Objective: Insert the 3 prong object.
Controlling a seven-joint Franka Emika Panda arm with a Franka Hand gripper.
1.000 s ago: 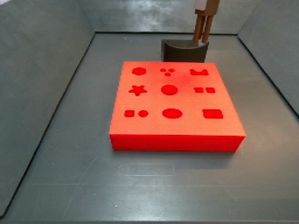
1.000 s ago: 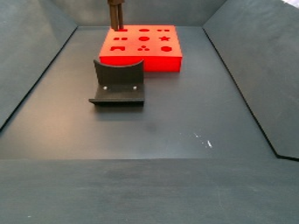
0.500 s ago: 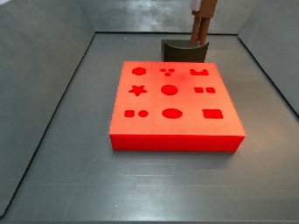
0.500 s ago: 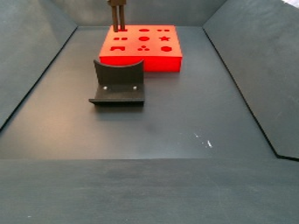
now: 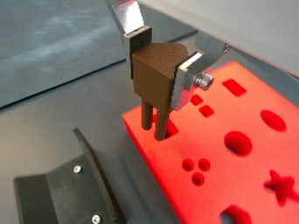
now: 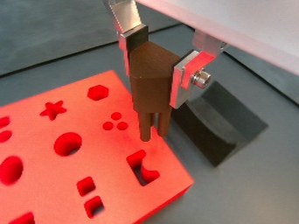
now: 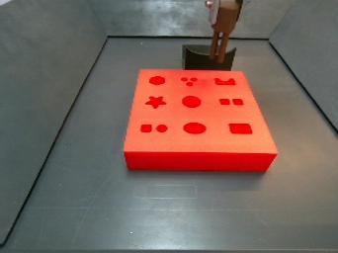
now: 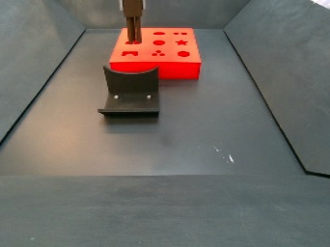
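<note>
My gripper (image 5: 158, 63) is shut on the 3 prong object (image 5: 155, 80), a narrow brown peg held upright with thin prongs pointing down. It also shows in a wrist view (image 6: 149, 77). The prongs hang over the red board (image 6: 65, 166) near its edge beside the dark grey holder (image 6: 222, 127), close to a hole made of three small dots (image 6: 114, 125). I cannot tell whether the prongs touch the board. In both side views the peg (image 7: 222, 25) (image 8: 130, 19) stands above the board (image 7: 199, 109) (image 8: 157, 56).
The dark grey curved holder (image 8: 130, 92) stands on the floor next to the board and is empty (image 5: 65, 188). The board has several shaped holes. Grey walls enclose the floor (image 8: 194, 145) on the sides.
My gripper with the peg has shifted a little sideways above the board's edge. The board and holder have not moved.
</note>
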